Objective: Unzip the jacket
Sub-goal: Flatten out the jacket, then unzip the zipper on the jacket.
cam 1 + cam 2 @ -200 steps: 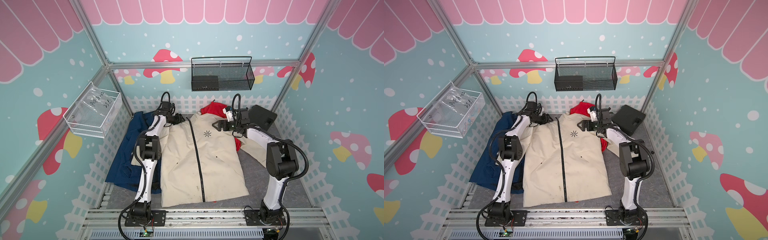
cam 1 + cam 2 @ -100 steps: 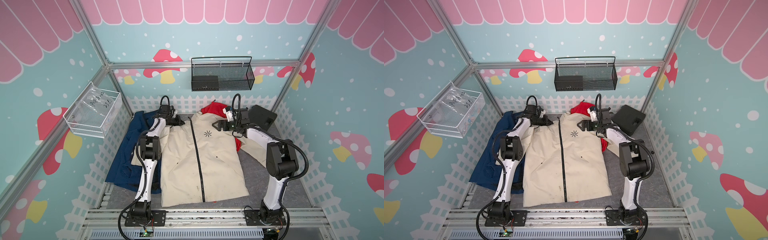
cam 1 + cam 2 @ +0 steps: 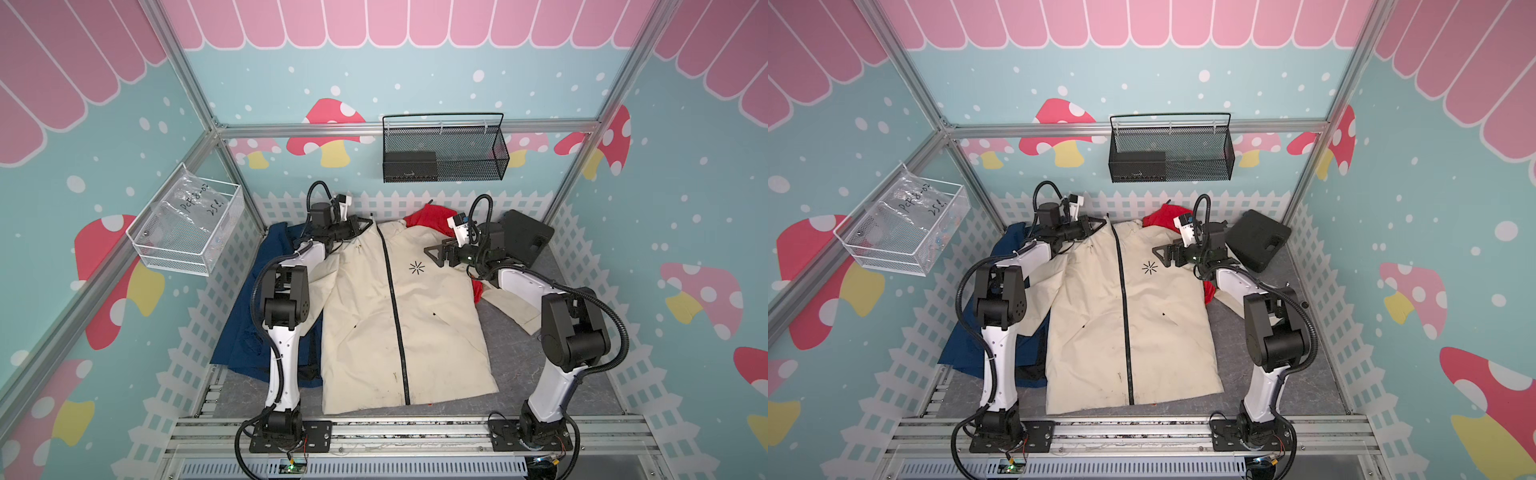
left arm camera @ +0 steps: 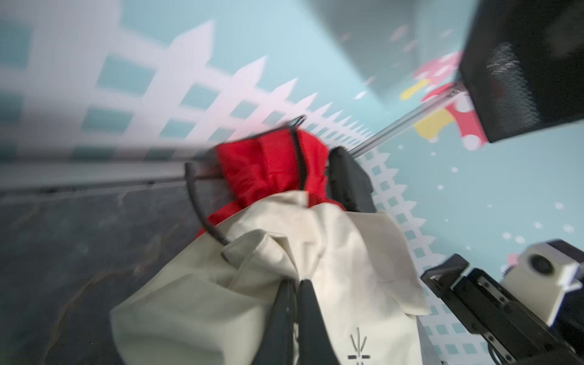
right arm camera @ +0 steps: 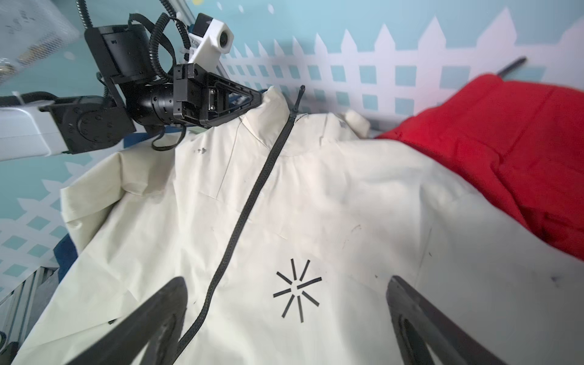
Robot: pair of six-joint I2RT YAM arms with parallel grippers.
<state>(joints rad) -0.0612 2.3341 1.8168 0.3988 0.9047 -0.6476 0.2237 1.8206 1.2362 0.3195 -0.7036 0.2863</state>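
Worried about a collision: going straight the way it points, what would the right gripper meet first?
Probably the cream jacket, near its black zipper; the right gripper seems tilted down toward it, though depth is unclear.

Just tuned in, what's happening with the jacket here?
The left gripper is shut on the collar of the cream jacket, just beside the top of the zipper. The right gripper hovers open above the chest near the star logo, holding nothing. The zipper pull sits at the top of the collar and the zipper is closed along its full length, so unzipping has not begun.
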